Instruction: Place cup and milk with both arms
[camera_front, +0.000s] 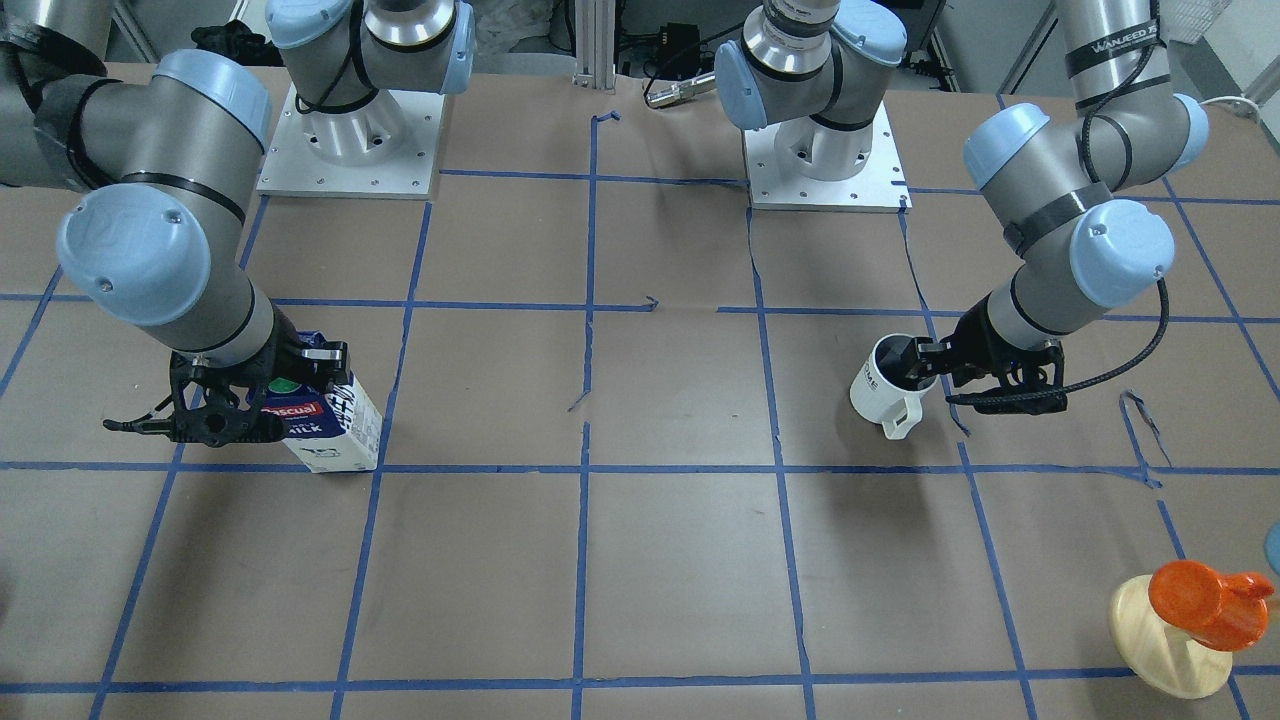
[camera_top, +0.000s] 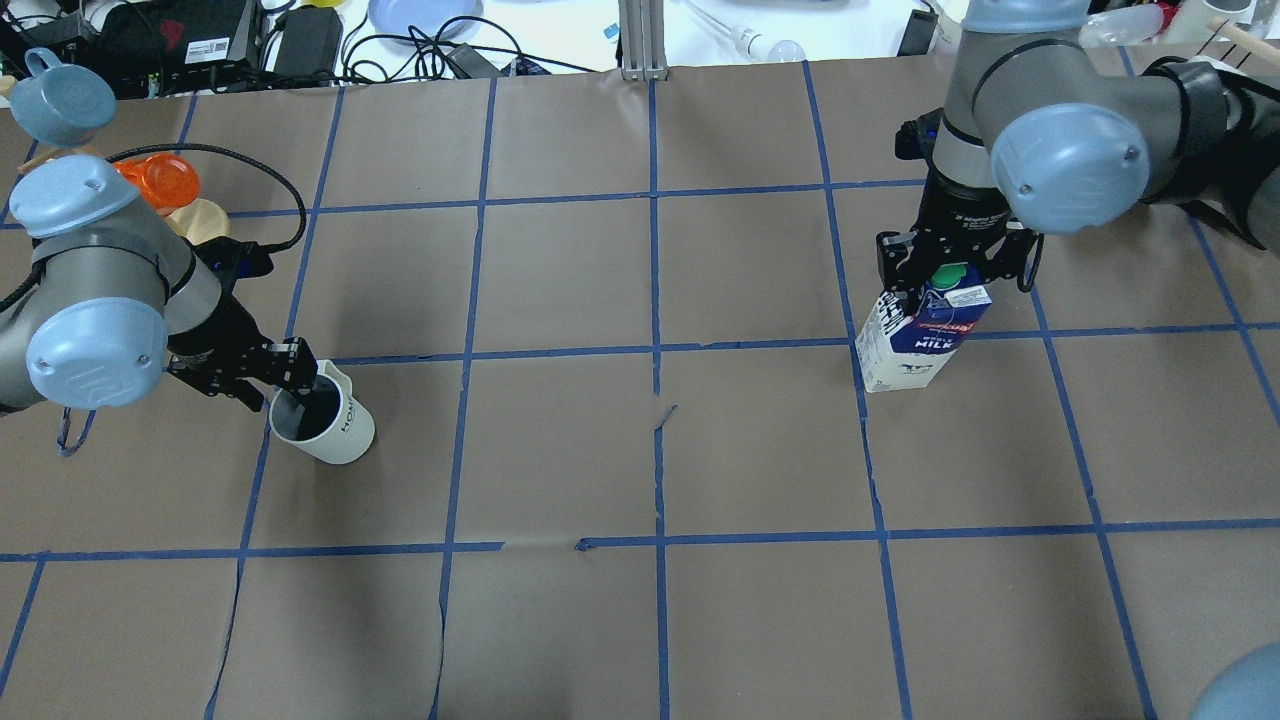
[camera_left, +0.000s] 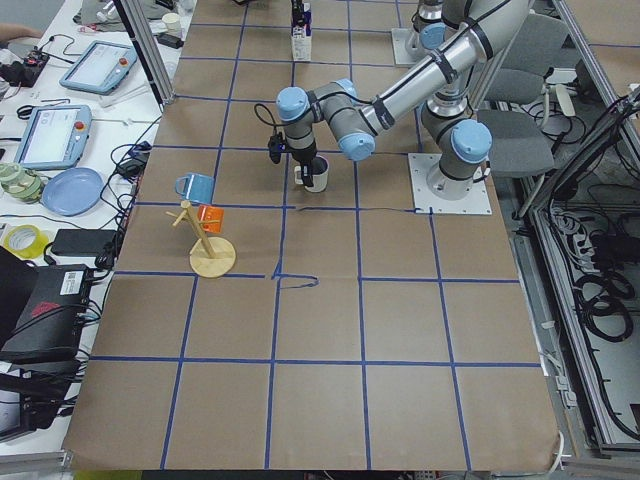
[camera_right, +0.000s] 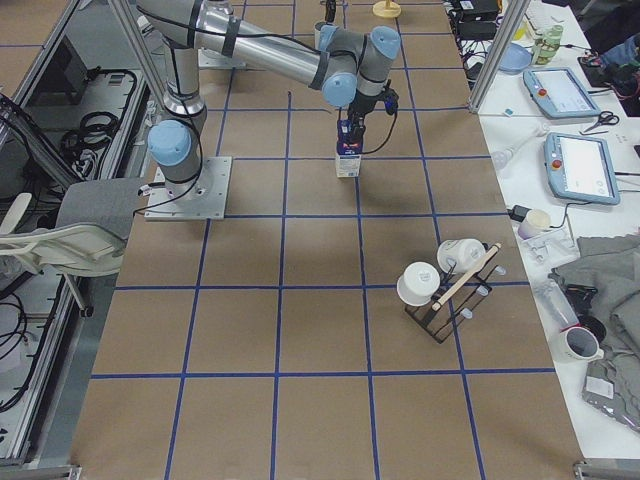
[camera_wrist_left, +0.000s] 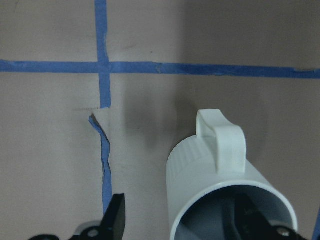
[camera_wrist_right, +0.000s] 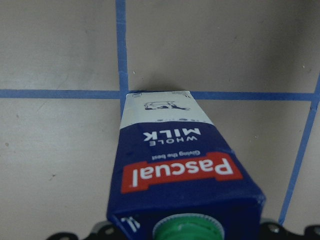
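Note:
The white cup (camera_top: 335, 430) stands on the table in front of my left arm, handle (camera_wrist_left: 222, 142) pointing toward the wrist camera. My left gripper (camera_top: 285, 395) straddles the cup's wall: one finger is inside the dark interior, the other outside with a clear gap, so it is open. The cup also shows in the front view (camera_front: 885, 395). The blue and white milk carton (camera_top: 915, 345) stands upright on the table's other side. My right gripper (camera_top: 950, 275) is down over its gable top, with the fingers against both sides by the green cap (camera_wrist_right: 185, 227).
A wooden mug tree (camera_front: 1170, 640) with an orange cup (camera_front: 1205, 600) stands near the table corner beyond my left arm; a blue cup (camera_top: 60, 95) hangs on it too. A rack with white mugs (camera_right: 445, 285) sits past my right arm. The arm bases (camera_front: 350, 150) are at the table's back.

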